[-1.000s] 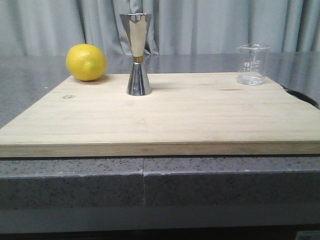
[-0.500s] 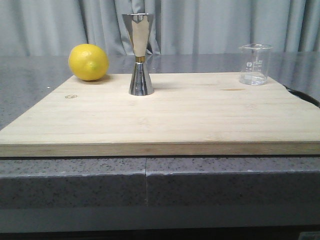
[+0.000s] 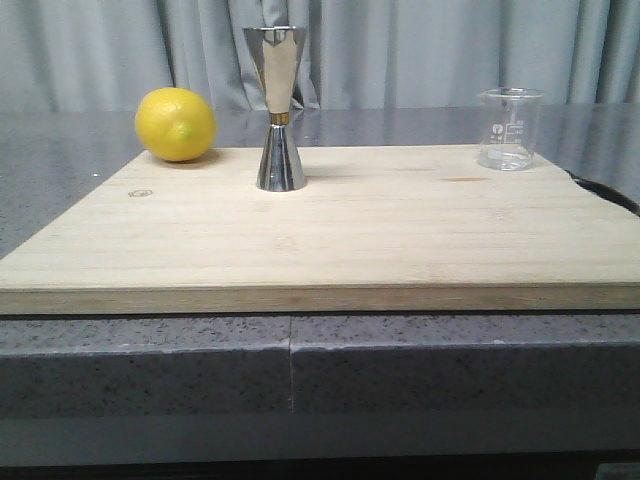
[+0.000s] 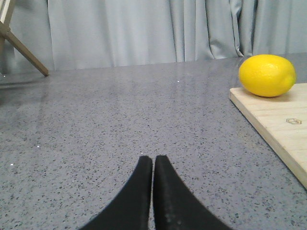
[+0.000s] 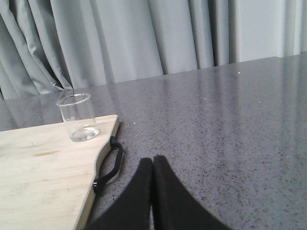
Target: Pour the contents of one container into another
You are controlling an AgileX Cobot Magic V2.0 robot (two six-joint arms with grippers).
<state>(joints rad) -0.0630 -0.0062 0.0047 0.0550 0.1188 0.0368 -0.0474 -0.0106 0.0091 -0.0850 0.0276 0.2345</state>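
The small clear glass beaker (image 3: 510,128) with white marks stands upright at the board's far right corner; the right wrist view shows the beaker (image 5: 78,117) too. The steel hourglass jigger (image 3: 277,108) stands upright near the board's far middle. Neither arm appears in the front view. My left gripper (image 4: 153,158) is shut and empty over the grey counter, left of the board. My right gripper (image 5: 153,158) is shut and empty over the counter, right of the board, well short of the beaker.
A yellow lemon (image 3: 176,124) sits at the far left corner of the wooden cutting board (image 3: 330,240). A black strap handle (image 5: 108,168) hangs off the board's right edge. Grey curtains close off the back. A wooden leg (image 4: 21,49) stands far left.
The front view shifted slightly between frames; the lemon, jigger and beaker keep their places on the board.
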